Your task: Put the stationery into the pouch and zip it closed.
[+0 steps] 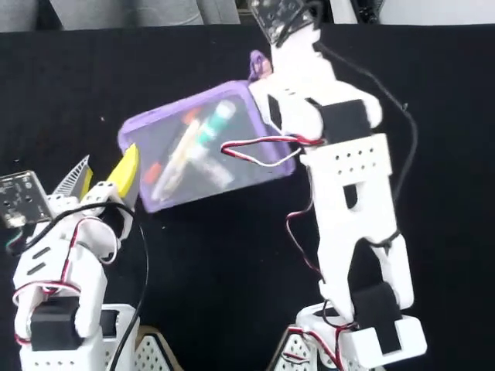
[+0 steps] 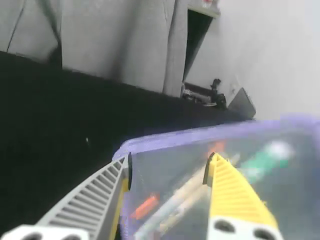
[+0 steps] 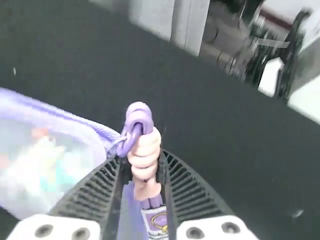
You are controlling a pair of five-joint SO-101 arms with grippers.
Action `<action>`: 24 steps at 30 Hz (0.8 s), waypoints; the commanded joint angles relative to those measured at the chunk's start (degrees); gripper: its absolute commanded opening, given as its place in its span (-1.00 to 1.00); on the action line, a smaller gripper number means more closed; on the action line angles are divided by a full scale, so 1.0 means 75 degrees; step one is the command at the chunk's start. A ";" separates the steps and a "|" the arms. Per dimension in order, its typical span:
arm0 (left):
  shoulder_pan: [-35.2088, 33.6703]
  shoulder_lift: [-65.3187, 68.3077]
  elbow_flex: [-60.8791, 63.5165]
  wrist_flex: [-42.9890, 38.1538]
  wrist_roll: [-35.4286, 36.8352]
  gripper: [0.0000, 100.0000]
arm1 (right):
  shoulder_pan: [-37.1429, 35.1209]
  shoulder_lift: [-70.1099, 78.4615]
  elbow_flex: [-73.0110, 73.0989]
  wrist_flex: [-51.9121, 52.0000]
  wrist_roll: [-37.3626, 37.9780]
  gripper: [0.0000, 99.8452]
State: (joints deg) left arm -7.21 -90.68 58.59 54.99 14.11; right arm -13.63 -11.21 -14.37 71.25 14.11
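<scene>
Finds the left gripper (image 1: 106, 165) at the left with fingers spread apart, gripping nothing, just beside the near end of the pouch (image 1: 182, 109). Sees, in the middle, the pouch held slanted in the air above the black table (image 1: 232, 270) with the stationery (image 1: 189, 147) already inside, and at the right the right gripper (image 3: 142, 165) clamped on the zip pull (image 3: 142, 145) at the pouch's far corner. Looks nearly finished: filling done, zip apparently drawn along the top edge, though cannot tell whether fully shut, with only checking closure and letting go left.
</scene>
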 commanded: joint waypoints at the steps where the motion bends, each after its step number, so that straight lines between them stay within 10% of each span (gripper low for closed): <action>1: 0.0006 -0.0527 0.0088 -0.0188 -0.0059 -0.48 | -0.0094 -0.0545 -0.1424 0.0152 0.0047 -0.98; 24: 0.0006 -0.1207 0.0381 -0.0082 -0.0270 -0.49 | -0.2274 -0.0592 -0.2350 0.2485 0.0047 -0.98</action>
State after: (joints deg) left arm -7.21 -99.74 62.55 54.99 13.93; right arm -29.10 -11.82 -28.97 87.78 14.20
